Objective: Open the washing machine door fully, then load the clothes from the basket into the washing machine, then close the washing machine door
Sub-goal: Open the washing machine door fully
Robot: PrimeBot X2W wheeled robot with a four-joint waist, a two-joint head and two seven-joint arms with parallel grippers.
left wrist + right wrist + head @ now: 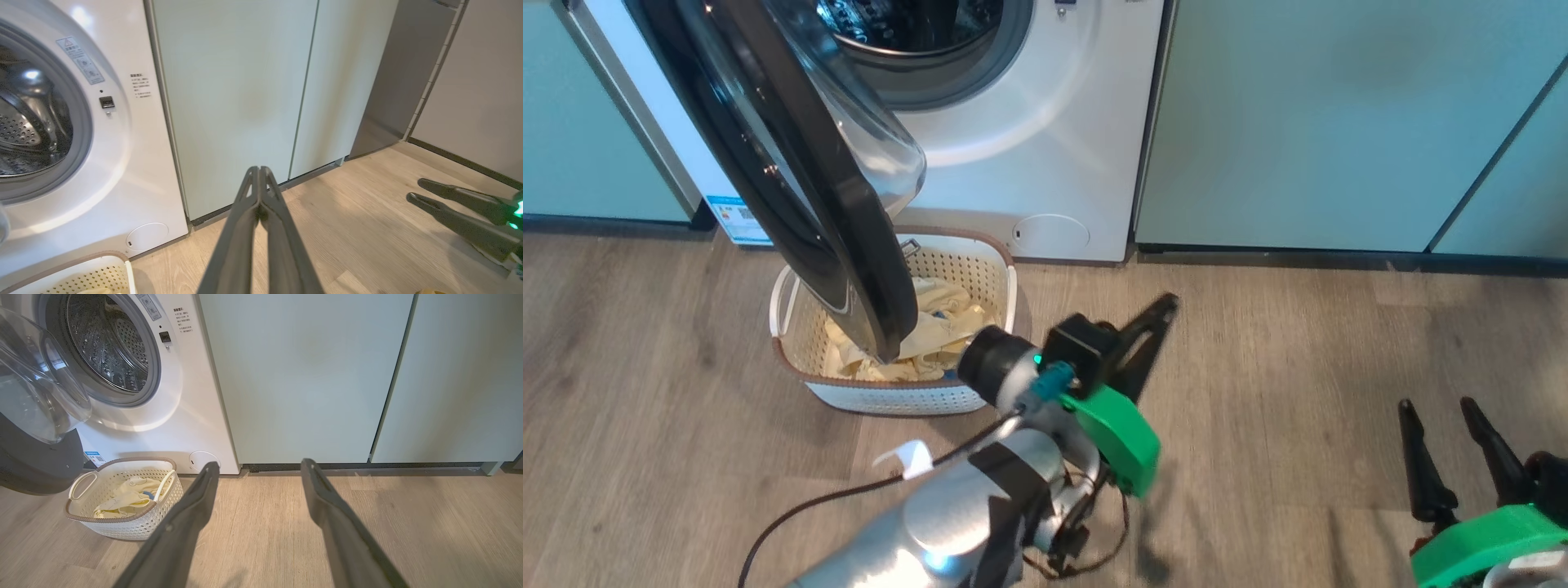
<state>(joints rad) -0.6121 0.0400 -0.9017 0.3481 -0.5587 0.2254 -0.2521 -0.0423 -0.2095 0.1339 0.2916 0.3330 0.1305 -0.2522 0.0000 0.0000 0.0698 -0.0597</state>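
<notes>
Head view: the washing machine door [825,204] stands swung out from the washing machine [1054,122], edge-on to me, its lower rim hanging over the basket [890,400] on the floor just in front of the machine, with the clothes [939,314] lying inside; my left fingers [1145,333] are pressed together with nothing in them, just right of the basket and clear of the door, and my right fingers [1425,465] stand spread and bare, well apart at the lower right. Left wrist view: my left fingers [259,204] meet tip to tip above the floor, pointing at the pale green cabinet [233,102] beside the washing machine [135,171], with a corner of the basket [94,279] at the bottom edge. Right wrist view: my right fingers [184,522] gape wide, holding nothing; the basket [122,528] sits to their left with the clothes [126,494] piled in it, the door [36,388] bulges above it, and I see no garment in the steel drum [106,347]. I judge the opening step nearly done but perhaps not finished, since the door overhangs the basket; next I must either push it wider or part my left fingers and reach down past its rim for a garment
</notes>
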